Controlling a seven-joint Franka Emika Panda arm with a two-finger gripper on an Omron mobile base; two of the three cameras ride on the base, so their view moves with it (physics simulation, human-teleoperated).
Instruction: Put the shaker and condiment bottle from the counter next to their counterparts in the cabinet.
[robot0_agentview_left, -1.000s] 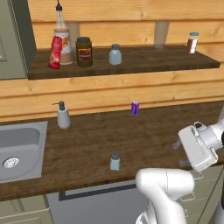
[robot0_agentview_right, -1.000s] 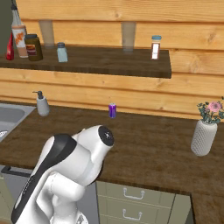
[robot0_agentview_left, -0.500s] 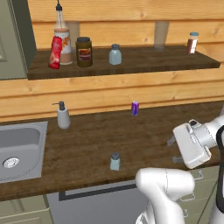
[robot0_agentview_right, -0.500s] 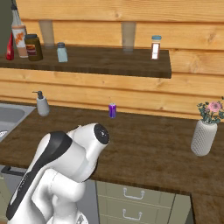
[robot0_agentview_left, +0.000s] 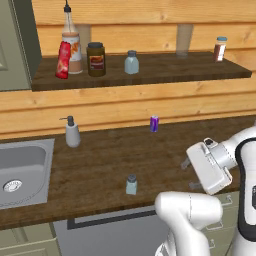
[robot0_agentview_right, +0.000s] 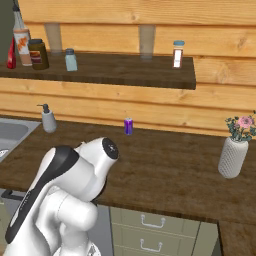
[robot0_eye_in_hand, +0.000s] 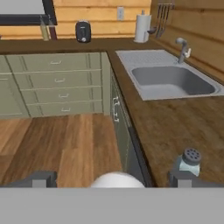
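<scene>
1. Soft, even light fills the rendered kitchen; no lamp or window glare shows.
2. The pine planks above the shelf read bright; the dark counter below it stays dim and matte.
3. A faint shadow band lies under the shelf.
4. All views look slightly soft and low in detail, with no edge distortion.

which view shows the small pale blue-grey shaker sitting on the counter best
The left base view: the small pale blue-grey shaker with a grey cap stands whole and upright near the front edge of the dark wood counter. The hand view catches it close, cap holes visible, but a fingertip overlaps its base. In the right base view the arm blocks that spot.
</scene>
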